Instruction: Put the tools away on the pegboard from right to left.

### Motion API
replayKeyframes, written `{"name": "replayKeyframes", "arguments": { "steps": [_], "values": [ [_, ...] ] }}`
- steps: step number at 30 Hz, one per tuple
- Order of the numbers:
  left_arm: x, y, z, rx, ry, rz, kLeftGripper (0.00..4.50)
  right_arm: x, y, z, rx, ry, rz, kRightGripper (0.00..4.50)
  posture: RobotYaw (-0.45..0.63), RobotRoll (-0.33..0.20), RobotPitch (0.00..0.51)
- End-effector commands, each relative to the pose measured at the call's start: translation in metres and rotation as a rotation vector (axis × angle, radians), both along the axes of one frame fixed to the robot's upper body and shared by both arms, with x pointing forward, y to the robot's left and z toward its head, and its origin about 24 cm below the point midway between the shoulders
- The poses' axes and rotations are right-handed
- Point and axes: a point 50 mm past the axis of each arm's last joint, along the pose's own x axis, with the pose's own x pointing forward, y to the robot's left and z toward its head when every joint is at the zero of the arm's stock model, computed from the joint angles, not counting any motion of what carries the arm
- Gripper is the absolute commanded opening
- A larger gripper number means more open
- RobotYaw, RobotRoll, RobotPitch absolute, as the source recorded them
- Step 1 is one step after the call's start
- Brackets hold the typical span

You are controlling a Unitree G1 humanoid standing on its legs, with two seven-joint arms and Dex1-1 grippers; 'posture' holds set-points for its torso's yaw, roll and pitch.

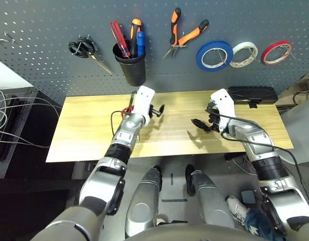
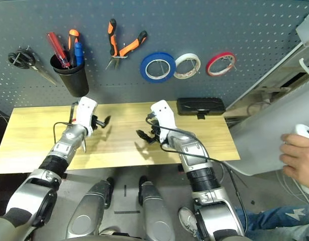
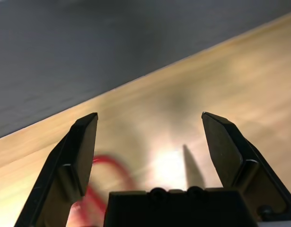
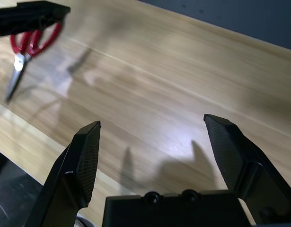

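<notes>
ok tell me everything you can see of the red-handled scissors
The red-handled scissors lie flat on the wooden table, under the left end effector, which partly hides them. Two looped handles look like glossy red plastic; the blades are silvery, metallic-looking, nearly closed, and point toward the robot. The open end effector isn't gripping them.

Upper half, centred on 12 o'clock: dark grey-blue perforated wall panel [image 1: 159, 75], matt, smooth between holes. At 11 o'clock: black cylindrical cup [image 1: 134, 71], smooth plastic look, low sheen. At 12 o'clock: orange-and-black-handled pliers [image 1: 175, 37], bare metal at the jaws. At 1 o'clock: blue tape roll [image 1: 201, 56], smooth outer face. At centre: pale rectangular tabletop [image 1: 169, 140], wood-grained, smooth, with soft glossy reflections. On the tabletop, at 10 o'clock: red-handled scissors [image 4: 22, 59], shiny metal blades, smooth plastic-looking handles.
</notes>
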Motion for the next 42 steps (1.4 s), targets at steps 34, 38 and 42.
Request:
{"name": "replayKeyframes", "arguments": {
  "steps": [34,38,42],
  "values": [
    [-0.051,0.071,-0.079,-0.010,0.571,0.368,3.54,-0.009,0.041,0.032,0.077,-0.004,0.115,4.50,0.02,0.000,0.345],
    [-0.063,0.069,-0.088,-0.102,0.743,0.362,2.12,-0.008,0.037,0.031,0.066,-0.004,0.103,4.50,0.01,0.000,0.342],
    [-0.074,0.067,-0.094,-0.201,0.863,0.372,0.76,-0.004,0.035,0.033,0.063,-0.014,0.096,4.50,0.01,0.000,0.334]
  ]
}}
